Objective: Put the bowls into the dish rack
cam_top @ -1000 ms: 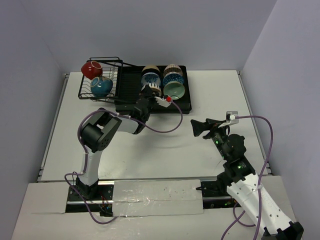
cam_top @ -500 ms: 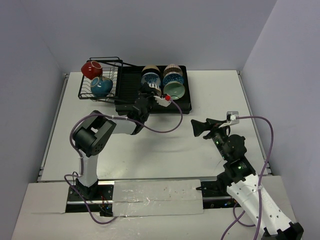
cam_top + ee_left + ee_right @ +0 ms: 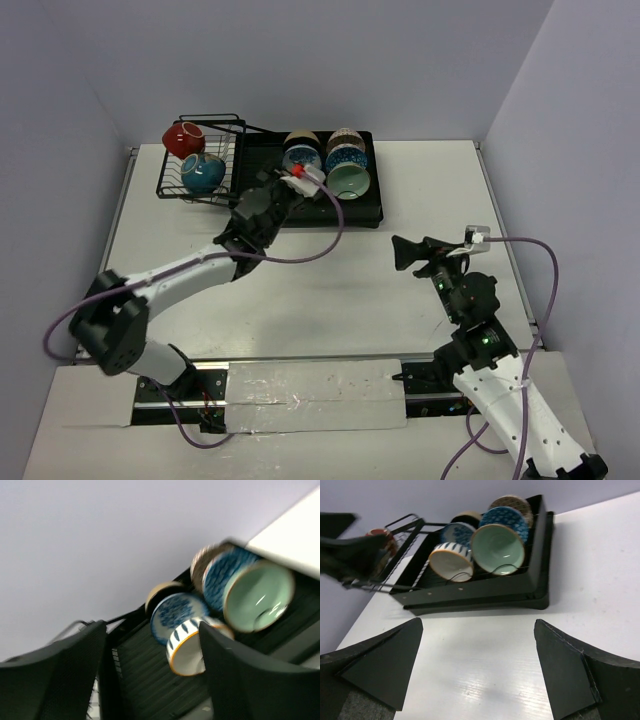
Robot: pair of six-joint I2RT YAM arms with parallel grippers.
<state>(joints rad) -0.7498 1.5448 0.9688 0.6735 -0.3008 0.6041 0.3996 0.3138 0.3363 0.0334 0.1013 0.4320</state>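
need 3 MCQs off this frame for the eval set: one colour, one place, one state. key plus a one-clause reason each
1. What colour is the inside of the front bowl in the right-hand row of the tray?
A. Red
B. Pale green
C. Black

2. Where is the red bowl?
A. In the wire basket
B. In the tray
C. Stacked in that front bowl

3. What state is the right hand in?
A. Shut on a bowl
B. Shut on nothing
C. Open, holding nothing

Key:
1 B: the right wrist view shows its pale green inside facing the camera.
2 A: the top view shows it inside the basket's wires, apart from the tray's rows.
3 C: its fingers stand wide apart with nothing held between them.
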